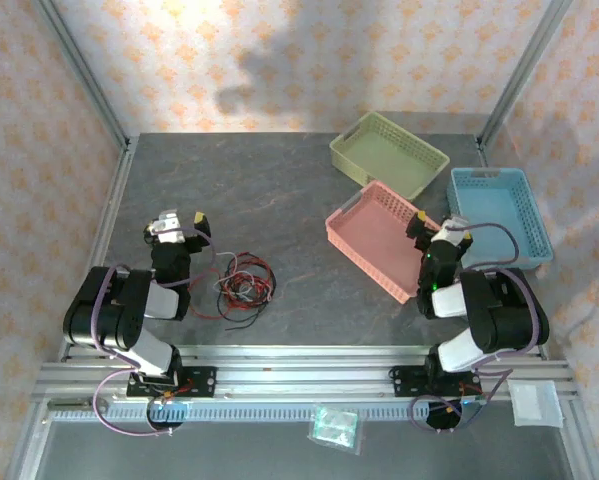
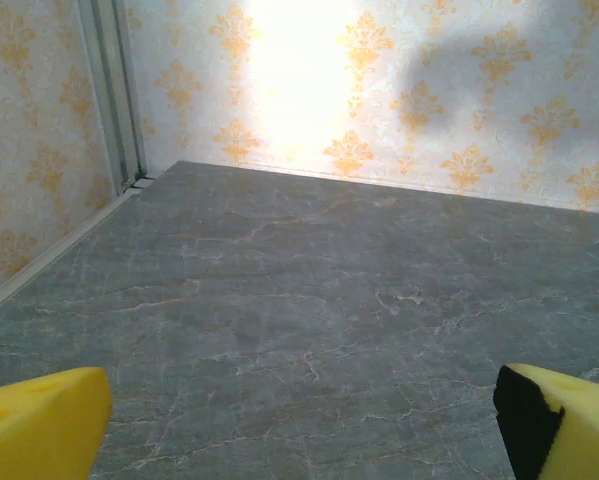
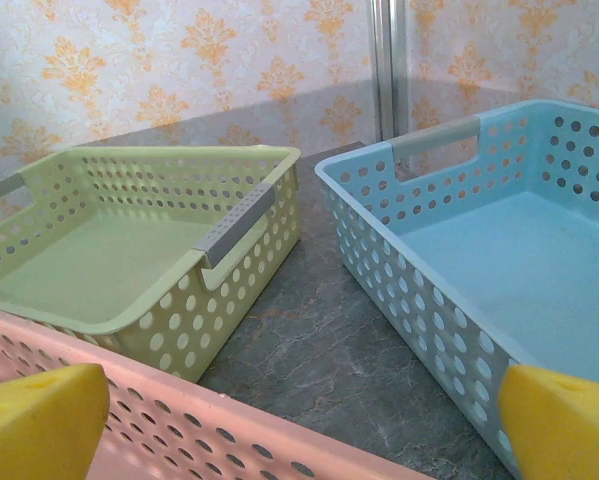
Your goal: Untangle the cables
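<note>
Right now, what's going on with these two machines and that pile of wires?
Two robot arms are set up to untangle the cables, a black and red knot lying on the table. Neither arm is touching it. The left end effector is open and sits just left of the tangle. The right end effector is open too, over by the pink basket, with a green basket and a blue basket beyond. All three baskets look empty.

The matt grey stone-look tabletop [image 1: 279, 190] holds, at two o'clock, a smooth perforated green plastic basket [image 1: 389, 155], pink plastic basket [image 1: 379, 235] and blue plastic basket [image 1: 499, 215].
</note>
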